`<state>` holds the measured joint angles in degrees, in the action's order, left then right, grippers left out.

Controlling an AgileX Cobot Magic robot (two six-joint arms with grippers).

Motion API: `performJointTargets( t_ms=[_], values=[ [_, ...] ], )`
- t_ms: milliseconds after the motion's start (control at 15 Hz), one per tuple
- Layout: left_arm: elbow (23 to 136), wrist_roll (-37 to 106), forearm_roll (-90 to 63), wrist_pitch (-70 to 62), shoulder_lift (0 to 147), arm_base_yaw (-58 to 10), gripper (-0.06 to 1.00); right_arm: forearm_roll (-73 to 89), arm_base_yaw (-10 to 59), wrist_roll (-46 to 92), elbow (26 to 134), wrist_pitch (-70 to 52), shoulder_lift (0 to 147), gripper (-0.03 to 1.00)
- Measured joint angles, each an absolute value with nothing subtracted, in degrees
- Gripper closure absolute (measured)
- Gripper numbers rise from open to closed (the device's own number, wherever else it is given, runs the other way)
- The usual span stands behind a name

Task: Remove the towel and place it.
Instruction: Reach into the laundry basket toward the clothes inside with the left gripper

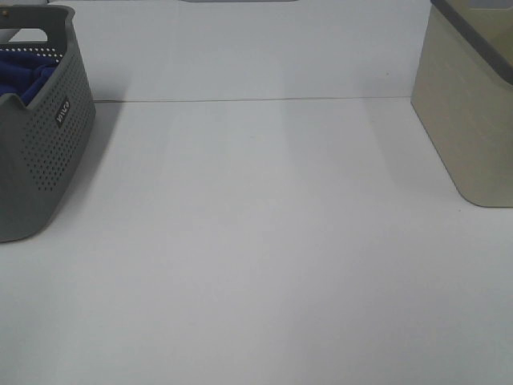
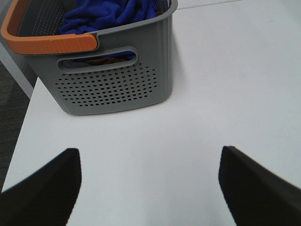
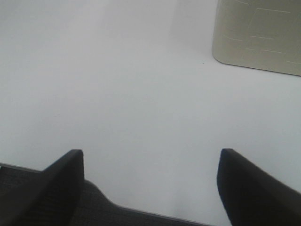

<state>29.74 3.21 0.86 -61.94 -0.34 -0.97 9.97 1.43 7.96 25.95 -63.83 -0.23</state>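
The royal-blue towel (image 1: pixel 22 74) lies crumpled inside a grey perforated basket (image 1: pixel 48 152) at the far left of the table. In the left wrist view the towel (image 2: pixel 108 13) fills the basket (image 2: pixel 113 80), which has an orange handle (image 2: pixel 47 43). My left gripper (image 2: pixel 149 186) is open and empty over the white table, apart from the basket's near wall. My right gripper (image 3: pixel 149 186) is open and empty above the table's front edge. Neither gripper shows in the exterior high view.
A beige bin (image 1: pixel 473 112) stands at the far right of the table and also shows in the right wrist view (image 3: pixel 258 37). The white table (image 1: pixel 256 241) stretches between basket and bin. Dark floor (image 3: pixel 56 207) lies past the table's edge.
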Motion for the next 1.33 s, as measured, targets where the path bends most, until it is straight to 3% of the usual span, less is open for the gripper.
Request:
performJointTargets(
  t_ms=[867, 1333],
  values=[
    [29.74, 3.21, 0.86, -61.94, -0.34, -0.97, 0.18, 8.14, 1.43, 11.63, 25.95, -63.83, -0.23, 0.2],
    [29.74, 3.21, 0.86, -61.94, -0.34, -0.97, 0.18, 5.33, 1.43, 7.05, 25.95, -63.83, -0.23, 0.2]
  ],
)
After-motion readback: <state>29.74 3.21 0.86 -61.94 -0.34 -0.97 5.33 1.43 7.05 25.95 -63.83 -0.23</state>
